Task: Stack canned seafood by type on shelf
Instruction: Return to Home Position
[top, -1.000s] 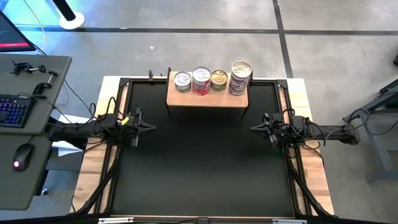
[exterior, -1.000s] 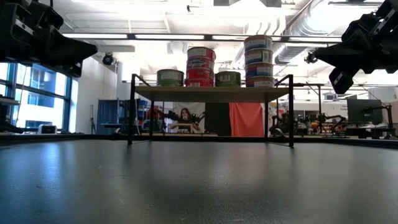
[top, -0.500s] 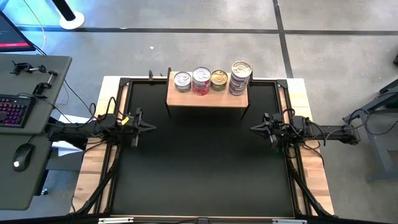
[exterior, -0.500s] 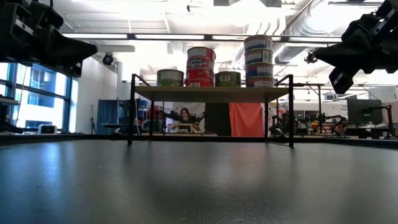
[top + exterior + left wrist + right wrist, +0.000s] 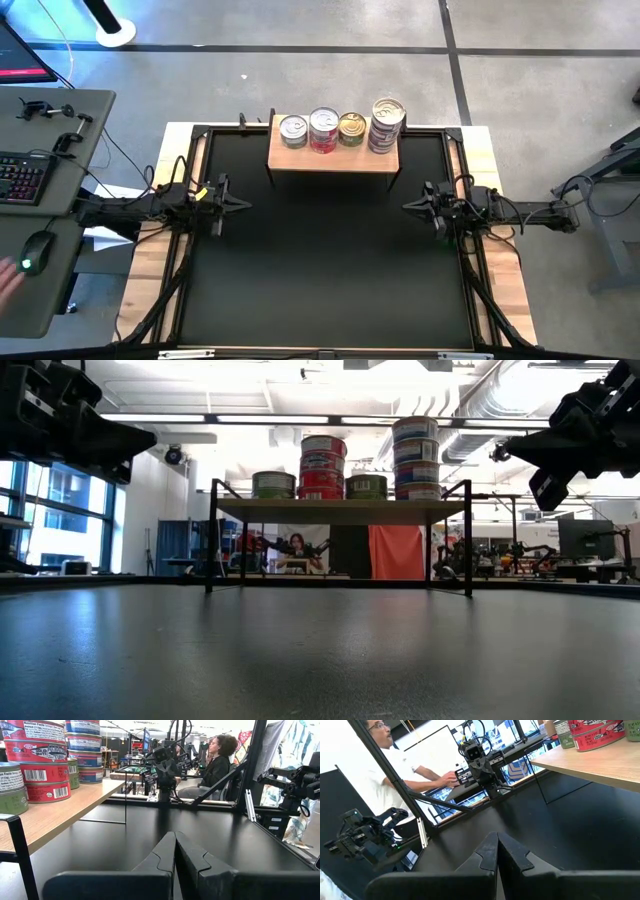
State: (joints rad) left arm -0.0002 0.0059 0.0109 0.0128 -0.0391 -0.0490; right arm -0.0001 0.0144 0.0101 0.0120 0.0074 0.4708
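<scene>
The seafood cans stand in four sorted piles on the shelf at the surface's far edge. My left claw and right claw are closed and empty at the side edges, parked, I judge.

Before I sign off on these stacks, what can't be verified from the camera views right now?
High view: the height of each stack, such as the blue stack; the steep angle makes its sides look shorter.
Left wrist view: the top of the red stack; the top edge cuts it off.
Right wrist view: all but the lowest cans on the shelf; the top edge cuts them off.
Low view: label wording; too small to read.
</scene>
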